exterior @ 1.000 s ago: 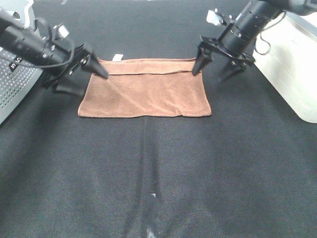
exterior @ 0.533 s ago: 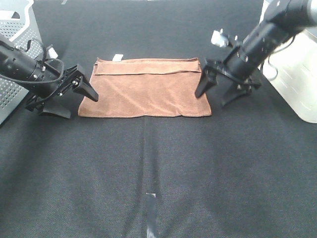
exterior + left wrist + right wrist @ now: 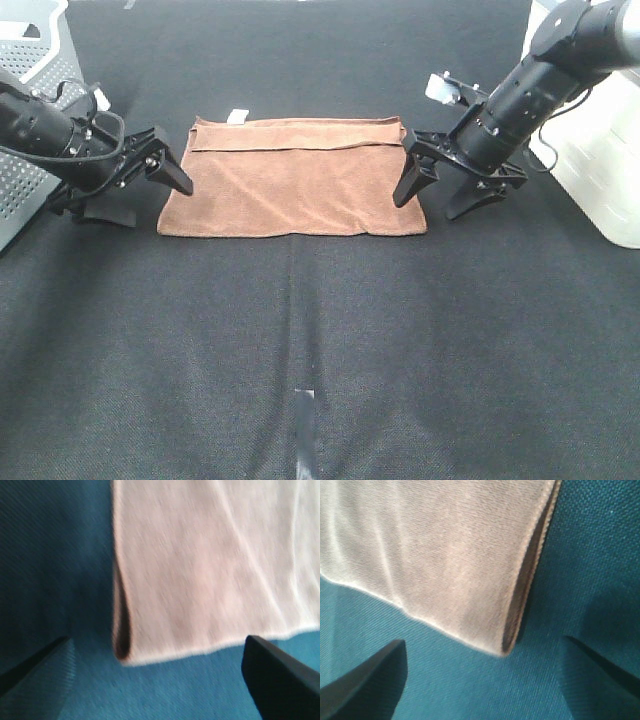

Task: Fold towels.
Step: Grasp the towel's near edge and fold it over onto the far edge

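Observation:
The reddish-brown towel (image 3: 290, 178) lies flat on the black table, folded over once, with its hem band along the far edge and its white tag (image 3: 237, 116) at the far left corner. My left gripper (image 3: 148, 200) is open beside the towel's near left corner. My right gripper (image 3: 430, 203) is open beside the near right corner. The left wrist view shows the doubled towel corner (image 3: 200, 570) between and ahead of the open fingers (image 3: 280, 680). The right wrist view shows the other doubled corner (image 3: 435, 550) ahead of the open fingers (image 3: 365, 685). Neither gripper holds anything.
A grey perforated basket (image 3: 22, 190) stands at the left edge behind my left arm. A white bin (image 3: 600, 150) stands at the right edge behind my right arm. A strip of tape (image 3: 305, 430) marks the table in front.
Both open grippers have moved from the towel's far corners along its short edges to its near corners. The towel has not moved.

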Controlling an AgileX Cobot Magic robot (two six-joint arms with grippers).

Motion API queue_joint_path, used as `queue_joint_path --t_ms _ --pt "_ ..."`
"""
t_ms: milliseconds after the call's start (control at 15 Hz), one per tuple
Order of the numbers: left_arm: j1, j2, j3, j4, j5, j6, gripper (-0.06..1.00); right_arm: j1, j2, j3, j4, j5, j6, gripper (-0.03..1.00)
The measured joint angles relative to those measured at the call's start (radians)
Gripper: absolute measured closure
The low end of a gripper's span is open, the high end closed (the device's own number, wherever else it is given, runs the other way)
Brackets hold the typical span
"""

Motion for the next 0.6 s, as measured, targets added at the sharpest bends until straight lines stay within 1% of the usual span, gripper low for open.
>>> queue_joint_path --t_ms 67,133,267,467,600 --pt "-0.007 0.003 0.0 0.0 -0.036 0.0 0.09 0.0 0.014 0.0 0.017 -0.022 -0.003 0.2" --pt "-0.016 0.01 0.0 0.0 -0.049 0.0 0.1 0.0 0.026 0.0 0.031 -0.026 -0.013 0.2" --pt "-0.038 0.039 0.0 0.0 -0.056 0.0 0.11 0.0 0.04 -0.002 0.049 -0.031 -0.023 0.2" --pt "-0.043 0.048 0.0 -0.018 -0.059 0.0 0.14 0.0 0.049 -0.005 0.068 -0.033 -0.034 0.21" --pt "-0.06 0.061 -0.002 -0.056 -0.061 0.003 0.24 0.0 0.059 -0.006 0.117 -0.038 -0.058 0.29"
